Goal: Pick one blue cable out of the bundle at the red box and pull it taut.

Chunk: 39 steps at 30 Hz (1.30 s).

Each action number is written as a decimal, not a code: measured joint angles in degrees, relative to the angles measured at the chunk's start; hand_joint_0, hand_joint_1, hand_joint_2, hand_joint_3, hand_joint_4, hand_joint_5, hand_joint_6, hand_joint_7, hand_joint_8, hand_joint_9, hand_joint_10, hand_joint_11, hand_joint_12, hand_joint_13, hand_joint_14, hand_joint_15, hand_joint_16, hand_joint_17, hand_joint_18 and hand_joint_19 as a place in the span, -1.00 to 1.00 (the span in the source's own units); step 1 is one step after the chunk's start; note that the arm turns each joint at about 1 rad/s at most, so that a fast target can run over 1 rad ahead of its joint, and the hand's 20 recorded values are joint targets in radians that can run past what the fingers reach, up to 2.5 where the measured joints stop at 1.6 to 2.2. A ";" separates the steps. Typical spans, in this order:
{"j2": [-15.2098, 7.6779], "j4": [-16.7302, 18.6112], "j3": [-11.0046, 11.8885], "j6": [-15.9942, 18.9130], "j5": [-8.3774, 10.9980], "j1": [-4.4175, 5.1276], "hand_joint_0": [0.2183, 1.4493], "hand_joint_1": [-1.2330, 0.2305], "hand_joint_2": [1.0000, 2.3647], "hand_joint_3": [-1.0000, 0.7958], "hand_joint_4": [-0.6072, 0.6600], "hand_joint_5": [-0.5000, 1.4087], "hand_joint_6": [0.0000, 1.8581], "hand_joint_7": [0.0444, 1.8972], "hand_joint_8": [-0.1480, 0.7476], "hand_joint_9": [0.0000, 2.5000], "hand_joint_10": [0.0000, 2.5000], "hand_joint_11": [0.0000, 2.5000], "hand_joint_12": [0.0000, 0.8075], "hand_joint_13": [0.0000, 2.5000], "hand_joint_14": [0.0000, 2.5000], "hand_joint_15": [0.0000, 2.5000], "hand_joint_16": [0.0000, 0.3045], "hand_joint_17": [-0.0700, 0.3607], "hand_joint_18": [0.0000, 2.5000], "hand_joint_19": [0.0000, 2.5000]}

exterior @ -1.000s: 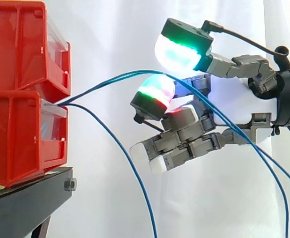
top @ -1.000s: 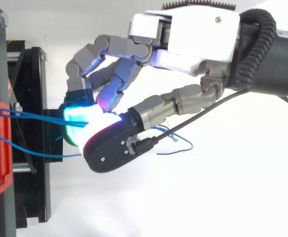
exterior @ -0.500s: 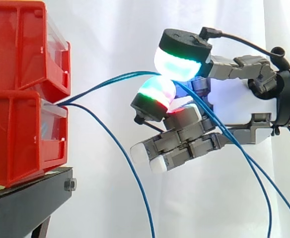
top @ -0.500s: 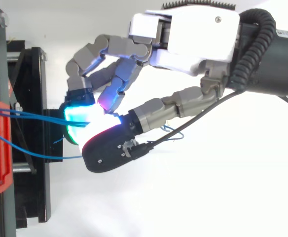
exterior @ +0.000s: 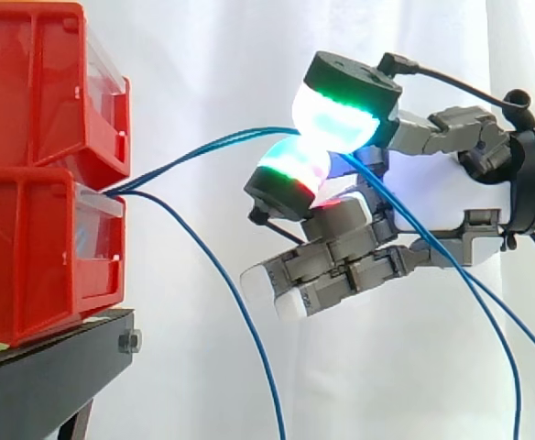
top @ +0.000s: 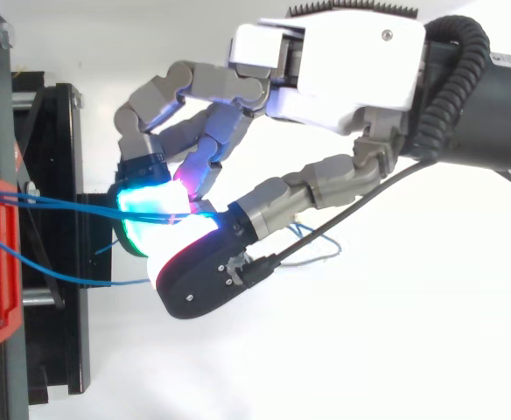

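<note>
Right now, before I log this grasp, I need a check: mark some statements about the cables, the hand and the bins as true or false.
1. Two blue cables run from the lower red bin to the hand. True.
2. They come out of the upper red bin. False: they leave the lower one.
3. A third cable hangs down from that bin, free of the hand. True.
4. The hand is open and touches nothing. False: two glowing pads pinch the two cables.
5. The bins stand on a white table. False: they are on a black stand.
</note>
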 measured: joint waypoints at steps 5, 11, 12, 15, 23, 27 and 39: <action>0.02 0.03 -0.01 -0.01 0.00 -0.01 -0.42 -0.57 -1.00 -0.44 0.18 -0.64 -0.01 0.15 0.05 -0.16 -0.99 0.06 -0.10 -0.53 -0.99 -0.74 -0.64 -0.11 -0.60 -0.78; 0.01 0.06 0.00 -0.01 0.00 -0.02 -0.58 -0.14 -1.00 -0.44 0.20 -0.63 -0.04 0.12 0.15 -0.12 -0.99 0.03 -0.02 -0.52 -0.99 -0.73 -0.60 -0.03 -0.60 -0.75; 0.00 0.06 0.00 -0.01 0.00 -0.02 -0.54 -0.05 -1.00 -0.44 0.18 -0.63 -0.04 0.13 0.12 -0.13 -0.99 0.03 -0.05 -0.53 -0.99 -0.72 -0.61 -0.05 -0.62 -0.74; 0.03 0.04 0.00 -0.01 0.00 -0.01 -0.43 -0.03 -1.00 -0.42 0.18 -0.63 -0.05 0.18 0.07 -0.14 -0.99 0.04 -0.10 -0.54 -0.99 -0.72 -0.64 -0.10 -0.65 -0.72; 0.01 -0.09 0.01 0.05 0.00 -0.02 -0.39 -0.27 -0.98 -0.13 0.23 -0.62 -0.03 0.17 0.15 -0.11 -0.99 0.05 -0.04 -0.51 -0.99 -0.73 -0.61 -0.05 -0.59 -0.75; 0.02 -0.11 0.01 0.08 -0.03 -0.02 -0.36 -0.37 -0.98 -0.09 0.24 -0.62 -0.03 0.18 0.13 -0.11 -0.99 0.06 -0.07 -0.50 -0.99 -0.72 -0.62 -0.08 -0.58 -0.76; 0.01 -0.05 0.01 0.02 0.00 -0.02 -0.20 -0.56 -0.98 -0.24 0.11 -0.64 -0.02 0.24 0.05 -0.14 -0.99 0.08 -0.11 -0.50 -0.99 -0.74 -0.65 -0.11 -0.58 -0.79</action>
